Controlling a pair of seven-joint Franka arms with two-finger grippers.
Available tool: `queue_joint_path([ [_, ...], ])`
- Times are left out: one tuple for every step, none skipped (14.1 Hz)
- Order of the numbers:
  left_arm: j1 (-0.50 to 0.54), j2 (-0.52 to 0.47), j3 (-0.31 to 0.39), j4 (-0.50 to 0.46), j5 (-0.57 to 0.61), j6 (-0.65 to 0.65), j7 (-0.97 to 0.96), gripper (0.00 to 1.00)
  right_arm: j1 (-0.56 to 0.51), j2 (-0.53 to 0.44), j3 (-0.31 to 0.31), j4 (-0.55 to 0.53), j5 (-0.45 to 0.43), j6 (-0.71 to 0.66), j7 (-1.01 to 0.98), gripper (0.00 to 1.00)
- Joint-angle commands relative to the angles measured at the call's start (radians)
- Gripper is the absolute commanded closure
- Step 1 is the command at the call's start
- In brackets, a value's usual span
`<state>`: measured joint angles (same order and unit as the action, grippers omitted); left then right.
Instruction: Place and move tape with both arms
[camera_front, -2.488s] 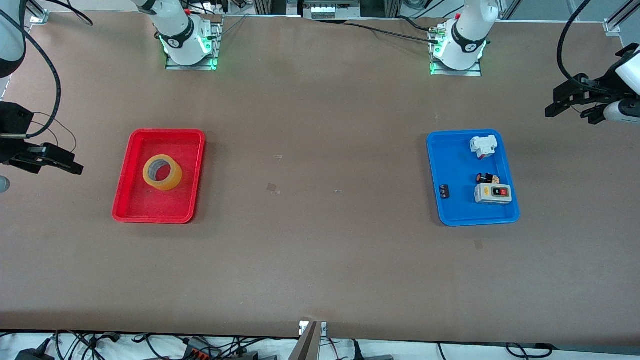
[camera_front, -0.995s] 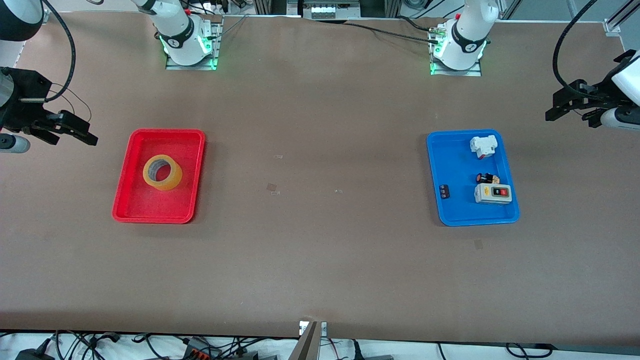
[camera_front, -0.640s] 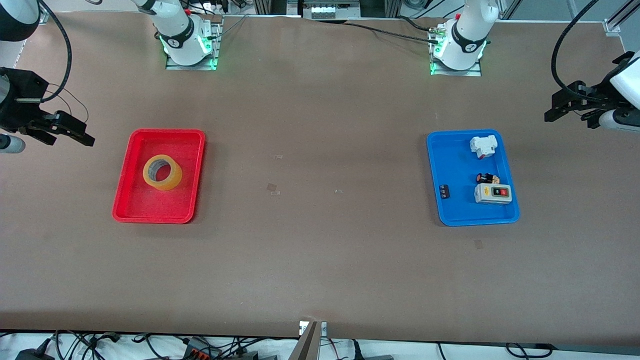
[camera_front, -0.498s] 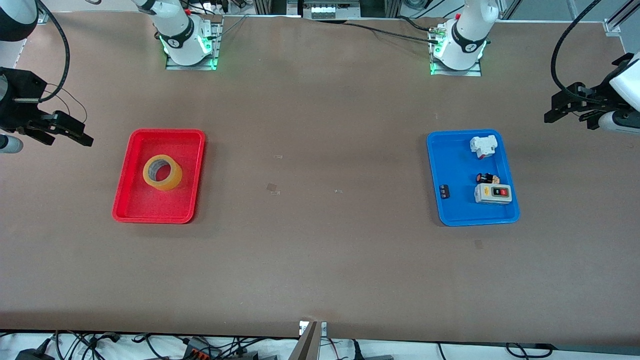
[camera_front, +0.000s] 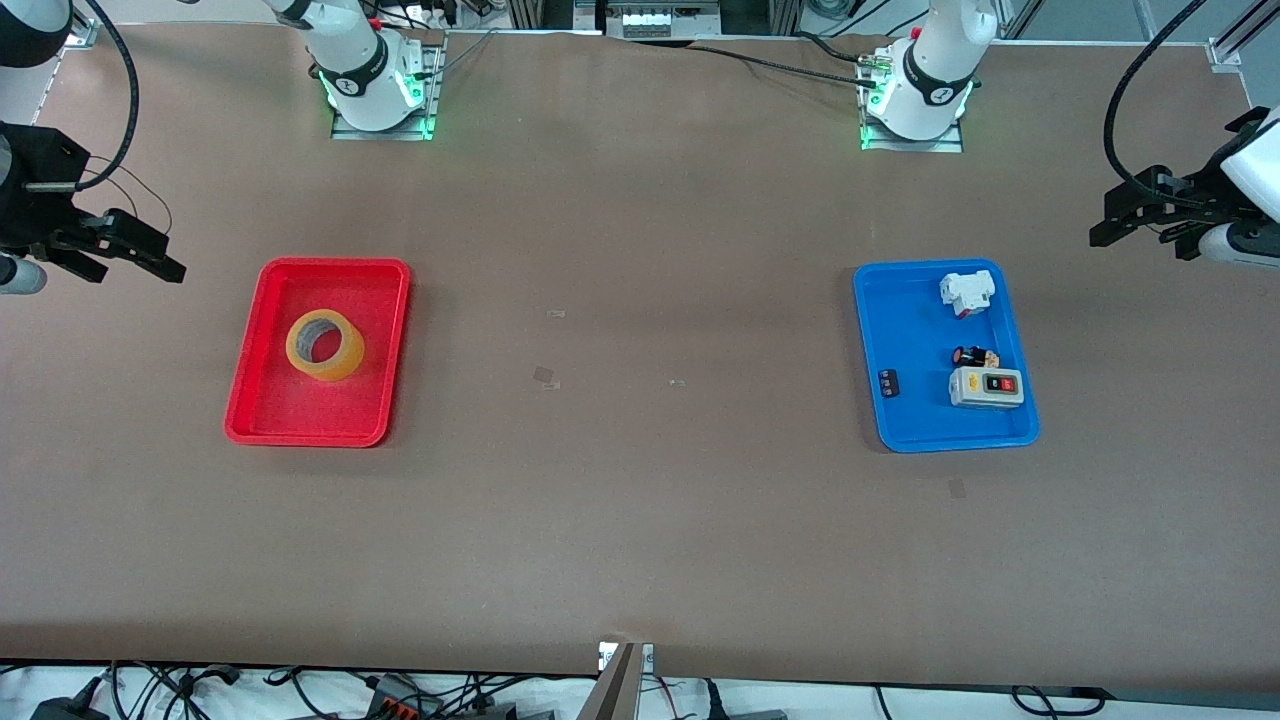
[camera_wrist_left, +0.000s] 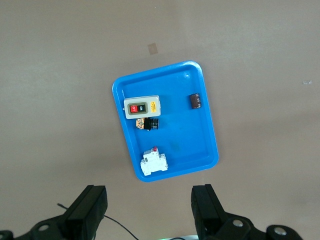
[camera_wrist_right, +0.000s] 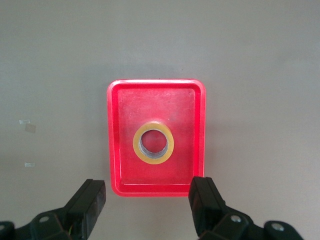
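The tape (camera_front: 324, 344), a translucent yellow roll, lies flat in the red tray (camera_front: 300, 436) toward the right arm's end of the table. My right gripper (camera_front: 135, 262) is open and empty, up in the air over the bare table beside the red tray. In the right wrist view the tape (camera_wrist_right: 153, 142) sits in the tray (camera_wrist_right: 112, 130) between my spread fingers (camera_wrist_right: 87, 202), well below them. My left gripper (camera_front: 1140, 235) is open and empty, over the table beside the blue tray (camera_front: 905, 330); it also shows in the left wrist view (camera_wrist_left: 148, 210).
The blue tray (camera_wrist_left: 200, 145) holds a grey switch box (camera_front: 986, 387), a white breaker (camera_front: 966, 293), a small black and red part (camera_front: 975, 356) and a small black part (camera_front: 889, 383). Bits of tape scrap (camera_front: 544, 375) lie mid-table.
My right gripper has shifted over the table's end toward the bases' side, staying beside the red tray. My left gripper has barely moved. The tape has not moved.
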<state>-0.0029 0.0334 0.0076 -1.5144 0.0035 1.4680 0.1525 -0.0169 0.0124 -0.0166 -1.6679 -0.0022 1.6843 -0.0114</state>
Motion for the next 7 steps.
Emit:
queue_joint_path([
  [0.001,0.013,-0.001,0.031,0.006,-0.008,0.004,0.00,-0.025,-0.028,0.015,-0.023,0.008,-0.005,-0.025,0.00],
  [0.000,0.013,-0.001,0.031,0.006,-0.008,0.004,0.00,-0.025,-0.029,0.015,-0.023,0.007,-0.005,-0.015,0.00],
  [0.001,0.013,-0.001,0.031,0.003,-0.006,0.004,0.00,-0.025,-0.029,0.015,-0.023,0.007,-0.006,-0.015,0.00],
  [0.001,0.014,0.000,0.031,-0.011,-0.006,0.004,0.00,-0.025,-0.034,0.015,-0.023,0.005,-0.011,-0.015,0.00],
  [0.001,0.014,0.000,0.031,-0.011,-0.006,0.004,0.00,-0.023,-0.035,0.015,-0.023,0.002,-0.014,-0.015,0.00],
  [0.001,0.014,0.000,0.031,-0.011,-0.006,0.004,0.00,-0.022,-0.035,0.017,-0.023,0.002,-0.015,-0.013,0.00],
  [0.001,0.014,0.000,0.031,-0.011,-0.006,0.004,0.00,-0.021,-0.035,0.017,-0.023,0.002,-0.015,-0.015,0.00],
])
